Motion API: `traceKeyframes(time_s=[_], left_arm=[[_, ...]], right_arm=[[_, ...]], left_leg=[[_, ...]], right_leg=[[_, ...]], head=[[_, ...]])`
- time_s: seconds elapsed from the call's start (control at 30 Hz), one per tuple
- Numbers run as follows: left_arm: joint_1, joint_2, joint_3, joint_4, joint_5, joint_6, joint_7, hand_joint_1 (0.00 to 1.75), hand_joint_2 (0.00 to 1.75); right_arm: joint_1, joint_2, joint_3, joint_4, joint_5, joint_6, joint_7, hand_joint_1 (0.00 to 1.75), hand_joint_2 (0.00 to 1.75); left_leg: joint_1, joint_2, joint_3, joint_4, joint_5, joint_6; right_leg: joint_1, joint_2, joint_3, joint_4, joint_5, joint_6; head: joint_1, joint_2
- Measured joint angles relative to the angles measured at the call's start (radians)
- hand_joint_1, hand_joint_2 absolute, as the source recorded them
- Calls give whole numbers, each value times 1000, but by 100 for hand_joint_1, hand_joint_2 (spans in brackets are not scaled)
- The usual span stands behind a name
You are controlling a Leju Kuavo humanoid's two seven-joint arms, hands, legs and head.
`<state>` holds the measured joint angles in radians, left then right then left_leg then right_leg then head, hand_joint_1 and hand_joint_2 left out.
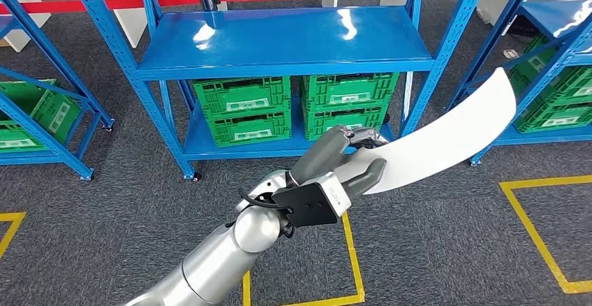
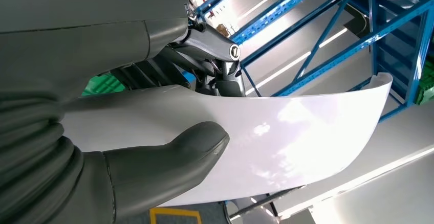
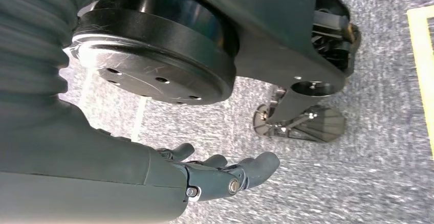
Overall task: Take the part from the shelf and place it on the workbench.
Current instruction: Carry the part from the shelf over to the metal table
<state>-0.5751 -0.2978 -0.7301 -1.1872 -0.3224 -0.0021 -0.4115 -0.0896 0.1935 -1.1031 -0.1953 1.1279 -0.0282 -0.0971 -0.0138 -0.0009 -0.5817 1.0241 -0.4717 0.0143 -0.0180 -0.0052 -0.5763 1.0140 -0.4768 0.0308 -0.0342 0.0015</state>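
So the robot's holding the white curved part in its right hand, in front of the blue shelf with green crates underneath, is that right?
Not quite: the left hand holds the white part, as the head view shows. The right hand hangs with nothing in it. The blue shelf and green crates are as you said.

one white part (image 1: pixel 447 135), four green crates (image 1: pixel 242 95) under the middle shelf (image 1: pixel 279 37).
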Motion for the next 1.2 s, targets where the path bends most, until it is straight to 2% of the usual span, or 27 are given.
traceKeyframes(time_s=[0.2, 0.3, 0.33, 0.37, 0.43, 0.47, 0.5, 0.53, 0.57, 0.63, 0.67, 0.7, 0.77, 0.83, 0.9, 0.97, 1.0, 1.03, 1.07, 1.1, 1.13, 1.17, 1.2], left_arm=[[10, -19, -40, 8, 40, -15, -2, 175, 175], [11, -30, -49, 13, 64, -31, -7, 175, 175], [11, -35, -50, 15, 72, -37, -9, 175, 175], [10, -39, -52, 16, 80, -43, -12, 175, 175], [12, -44, -56, 20, 96, -57, -16, 175, 175], [13, -45, -58, 23, 104, -63, -17, 175, 175], [15, -45, -60, 26, 109, -68, -17, 175, 175], [16, -45, -61, 29, 113, -71, -18, 175, 175], [17, -47, -62, 30, 116, -72, -18, 175, 175], [17, -50, -66, 31, 119, -74, -19, 175, 175], [17, -52, -68, 31, 120, -75, -20, 175, 175], [17, -53, -69, 31, 120, -75, -20, 175, 175], [17, -55, -72, 31, 120, -78, -21, 175, 175], [17, -56, -75, 30, 119, -81, -21, 175, 175], [20, -56, -75, 29, 113, -87, -21, 175, 175], [29, -55, -76, 28, 104, -94, -20, 175, 175], [34, -55, -76, 27, 101, -99, -19, 175, 175], [39, -55, -76, 25, 99, -103, -19, 175, 175], [41, -55, -76, 22, 98, -107, -18, 175, 175], [43, -56, -76, 17, 97, -111, -17, 175, 175], [43, -56, -76, 12, 96, -113, -17, 175, 175], [43, -56, -76, 8, 95, -116, -16, 175, 175], [42, -56, -76, 4, 93, -118, -15, 175, 175]], right_arm=[[-1, -1, 1, 0, -30, 0, -35, 0, 175], [-1, -1, 0, 0, -40, 0, -43, 0, 175], [-1, -1, 0, 0, -41, 0, -43, 0, 175], [-1, -2, 0, 0, -41, 0, -42, 0, 175], [0, -2, -1, 0, -42, 0, -39, 0, 175], [1, -3, -2, 0, -43, 0, -36, 0, 175], [2, -3, -2, 0, -44, 0, -34, 0, 175], [2, -4, -2, 0, -45, 0, -32, 0, 175], [2, -5, -2, 0, -46, 0, -31, 0, 175], [1, -6, -2, 0, -47, 0, -33, 0, 175], [0, -6, -2, 0, -48, 0, -36, 0, 175], [-1, -6, -2, 0, -50, 0, -39, 0, 175], [-1, -6, -2, 0, -51, -1, -43, 0, 175], [-1, -6, -2, 0, -51, -1, -45, 0, 175], [-1, -7, -2, 0, -52, -1, -46, 0, 175], [-2, -7, -2, 0, -52, -2, -46, 0, 175], [-1, -8, -3, 0, -52, -2, -46, 0, 175], [0, -8, -3, 0, -53, -2, -46, 0, 175], [0, -9, -3, 0, -55, -2, -46, 0, 175], [0, -9, -4, 0, -57, -2, -47, 0, 175], [0, -9, -5, 0, -59, -2, -47, 0, 175], [-1, -10, -7, 0, -60, -2, -47, 0, 175], [-2, -11, -9, 0, -61, -2, -46, 0, 175]], left_leg=[[-7, 0, -4, 6, -2, 7], [-5, 4, -2, -7, 8, 20], [-3, 7, -1, -14, 13, 26], [0, 11, 0, -21, 18, 32], [1, 20, -4, -23, 20, 36], [0, 25, -6, -22, 20, 36], [0, 31, -9, -20, 20, 35], [1, 37, -11, -16, 19, 33], [2, 43, -14, -11, 17, 30], [4, 54, -20, 6, 8, 17], [3, 58, -22, 13, 4, 10], [1, 62, -23, 18, 1, 3], [0, 72, -22, 18, 2, -9], [5, 59, -27, 33, -13, -23], [9, 26, -60, 117, -68, -35], [10, 10, -114, 247, -131, -39], [10, 8, -131, 288, -143, -39], [10, 7, -130, 292, -135, -36], [10, 3, -111, 257, -110, -32], [10, -8, -76, 190, -74, -25], [10, -29, -40, 118, -48, -18], [10, -47, -12, 60, -30, -14], [8, -61, 5, 25, -24, -11]], right_leg=[[-7, 0, -2, -1, 4, 8], [-10, 2, -5, 1, 2, 16], [-9, 3, -14, 18, -12, 18], [-8, 4, -31, 56, -36, 18], [-7, 5, -89, 180, -104, 18], [-7, 5, -117, 239, -127, 19], [-8, 5, -131, 272, -133, 21], [-9, 3, -127, 266, -120, 22], [-12, -1, -103, 221, -92, 24], [-14, -25, -34, 90, -41, 27], [-13, -33, -13, 48, -29, 22], [-12, -37, -6, 30, -27, 16], [-9, -24, -11, 32, -25, -2], [-10, -11, -14, 30, -20, -14], [-13, 2, -17, 29, -15, -23], [-13, 18, -21, 30, -12, -27], [-12, 27, -22, 30, -11, -28], [-12, 37, -23, 30, -11, -28], [-11, 48, -24, 30, -10, -27], [-11, 60, -24, 30, -8, -25], [-11, 70, -25, 30, -7, -22], [-12, 80, -27, 30, -5, -18], [-14, 88, -30, 29, -2, -12]], head=[[0, 0], [0, 0], [1, 0], [3, 0], [6, 0], [7, 0], [8, 0], [8, 0], [8, 0], [9, 0], [10, 0], [9, 0], [7, 0], [4, 0], [1, 0], [-1, 0], [-2, 0], [-2, 0], [-2, 0], [-2, 0], [-1, 0], [-2, 0], [-2, 0]])
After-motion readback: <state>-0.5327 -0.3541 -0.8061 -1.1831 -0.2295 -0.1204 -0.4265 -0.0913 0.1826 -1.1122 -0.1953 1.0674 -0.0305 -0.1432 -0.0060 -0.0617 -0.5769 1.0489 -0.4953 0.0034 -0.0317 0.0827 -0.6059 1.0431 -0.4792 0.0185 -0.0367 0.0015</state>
